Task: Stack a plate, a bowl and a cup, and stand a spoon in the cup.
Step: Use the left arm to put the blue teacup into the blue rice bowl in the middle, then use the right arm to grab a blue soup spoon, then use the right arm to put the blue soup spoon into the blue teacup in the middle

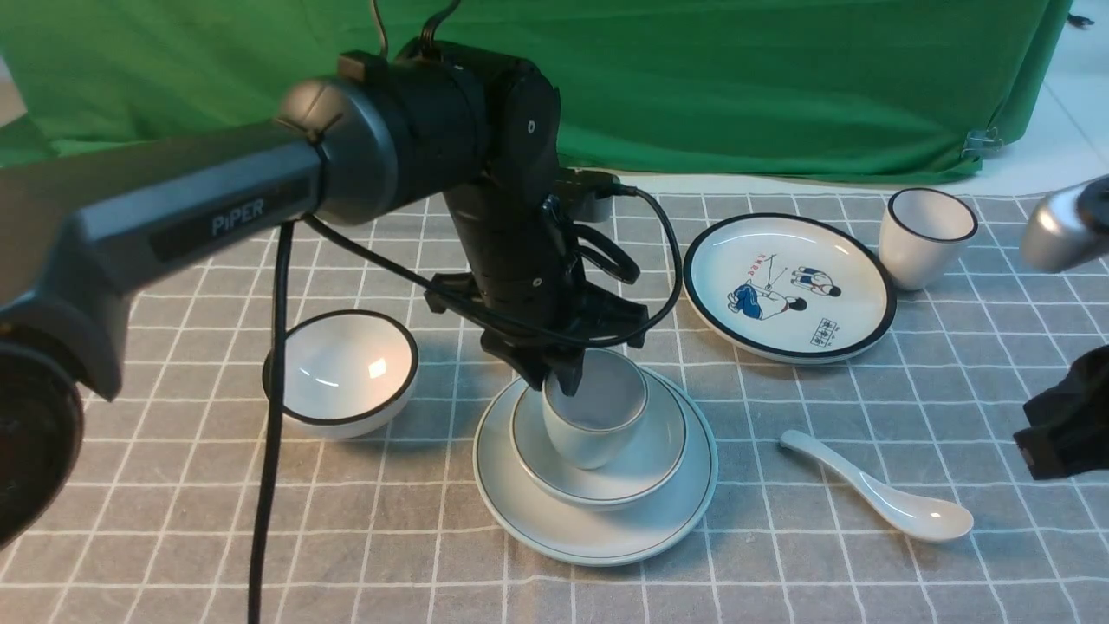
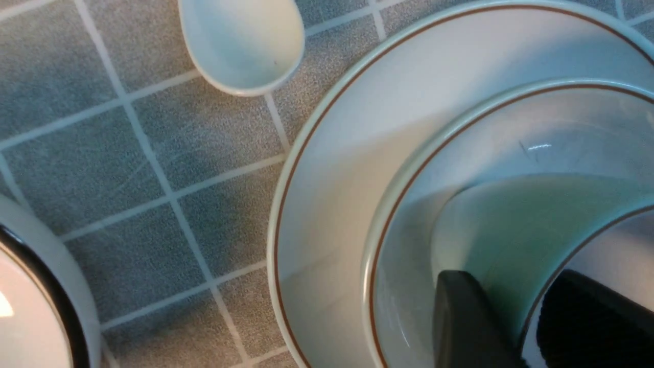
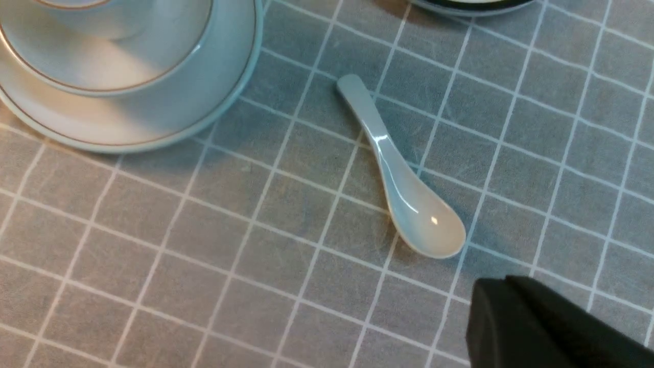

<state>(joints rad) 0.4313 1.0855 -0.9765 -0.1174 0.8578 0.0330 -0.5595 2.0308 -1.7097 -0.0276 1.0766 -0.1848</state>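
Lying on the tabletop right of the stacked plate, bowl and cup, the spoon points its handle at them; your closed, empty right jaws are nearer. Left jaws straddle the cup's rim, grip unclear.

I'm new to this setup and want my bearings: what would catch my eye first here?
The big black left arm stretches across the front view, the left gripper straddling the wall of the cup. That cup tops a white stack at the centre, sitting in the bowl on the plate. Right of the stack, the spoon lies flat on the checked cloth.
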